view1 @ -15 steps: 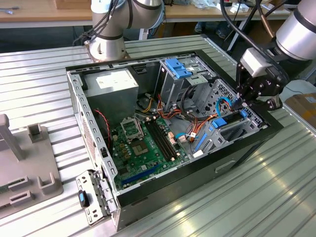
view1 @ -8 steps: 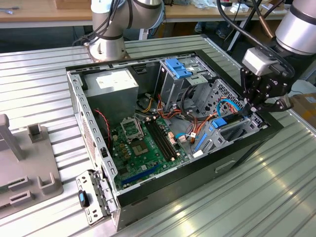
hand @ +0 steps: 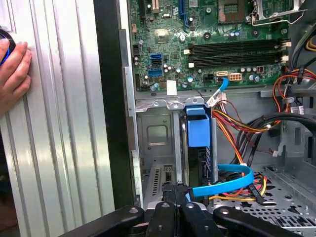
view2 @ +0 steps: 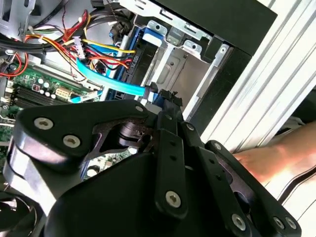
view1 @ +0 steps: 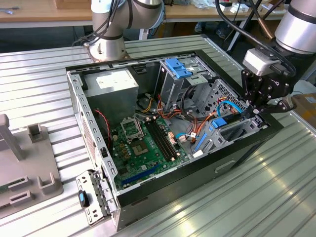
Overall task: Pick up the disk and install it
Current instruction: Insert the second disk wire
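One arm reaches over the open case, which lies on its side on the ribbed metal table. Its gripper hangs at the case corner nearest the exterior view's right, just above the drive bay there. In both wrist views the black fingers are pressed together with nothing between them.

The disk stands on edge inside that bay, against the case's front wall, its blue rail uppermost and its dark body below. The fingertips sit just beside the disk's edge; I cannot tell whether they touch it. A flat blue cable curls across the bay near the fingers, among red, yellow and orange wires.

Deeper in the case lie the green motherboard, the grey box with a white label at the far corner, and the metal cage with its light-blue latch.

Outside the case, a person's hand rests on the table beside the case's black wall
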Robot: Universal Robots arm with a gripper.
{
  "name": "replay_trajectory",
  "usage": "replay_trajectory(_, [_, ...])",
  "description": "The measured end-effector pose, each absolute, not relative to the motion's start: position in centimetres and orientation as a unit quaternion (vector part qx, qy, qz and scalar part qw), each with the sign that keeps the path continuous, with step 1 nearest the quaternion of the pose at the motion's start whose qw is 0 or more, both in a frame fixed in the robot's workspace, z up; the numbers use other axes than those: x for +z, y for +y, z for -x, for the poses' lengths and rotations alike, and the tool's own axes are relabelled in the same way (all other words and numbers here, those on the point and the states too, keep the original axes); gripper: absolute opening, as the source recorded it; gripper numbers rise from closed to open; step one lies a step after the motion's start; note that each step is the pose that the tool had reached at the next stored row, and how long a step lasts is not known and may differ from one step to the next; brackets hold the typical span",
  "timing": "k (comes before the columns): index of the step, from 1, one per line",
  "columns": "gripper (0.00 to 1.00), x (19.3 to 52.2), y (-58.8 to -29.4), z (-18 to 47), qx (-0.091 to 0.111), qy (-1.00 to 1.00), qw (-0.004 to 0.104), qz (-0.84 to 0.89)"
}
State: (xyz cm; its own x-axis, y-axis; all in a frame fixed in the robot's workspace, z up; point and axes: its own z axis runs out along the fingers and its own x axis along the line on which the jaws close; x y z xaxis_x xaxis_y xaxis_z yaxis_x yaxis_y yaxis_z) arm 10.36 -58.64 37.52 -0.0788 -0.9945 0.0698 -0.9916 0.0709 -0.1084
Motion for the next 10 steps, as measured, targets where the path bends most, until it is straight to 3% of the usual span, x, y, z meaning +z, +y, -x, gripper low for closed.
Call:
replay_trajectory(1, [0.18, 37.52, -58.64, -10.36, -0.064, 0.732, 0.011, 0.679])
replay_trajectory(3, [0.18, 37.53, -58.65, -10.35, -0.063, 0.732, 0.012, 0.679])
replay_trajectory(4, [0.18, 37.52, -58.65, -10.35, -0.057, 0.732, 0.017, 0.678])
replay_trajectory(6, [0.18, 37.52, -58.64, -10.35, -0.041, 0.733, 0.032, 0.678])
replay_trajectory(10, [0.18, 37.52, -58.64, -10.35, 0.004, 0.734, 0.074, 0.675])
